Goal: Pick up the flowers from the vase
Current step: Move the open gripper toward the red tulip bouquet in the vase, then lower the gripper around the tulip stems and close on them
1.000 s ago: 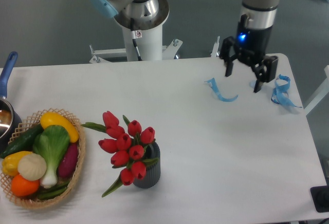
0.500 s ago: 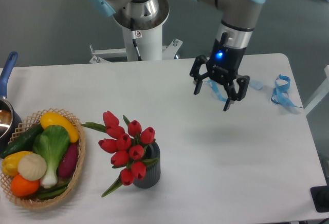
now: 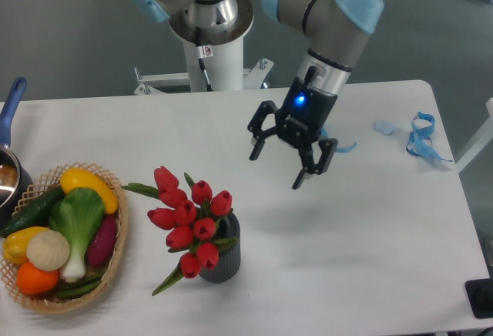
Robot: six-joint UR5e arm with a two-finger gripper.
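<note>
Above the white table (image 3: 370,228), the gripper (image 3: 276,168) hung with its 2 fingers spread apart, empty, right of the flowers (image 3: 187,216) standing in the vase (image 3: 223,259).

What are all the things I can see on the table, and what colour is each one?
flowers: one bunch, red tulips with green leaves, standing in the vase, front middle of the table
vase: one, dark grey, ribbed, front middle
wicker basket: one, tan, front left
vegetables: several, yellow, green, purple, orange and cream, in the basket
pot: one, metal with blue handle, left edge, partly cut off
blue ribbons: a few pieces, far right of the table
table: one, white
gripper: one, black with a blue light, open, above the table, up and to the right of the flowers
</note>
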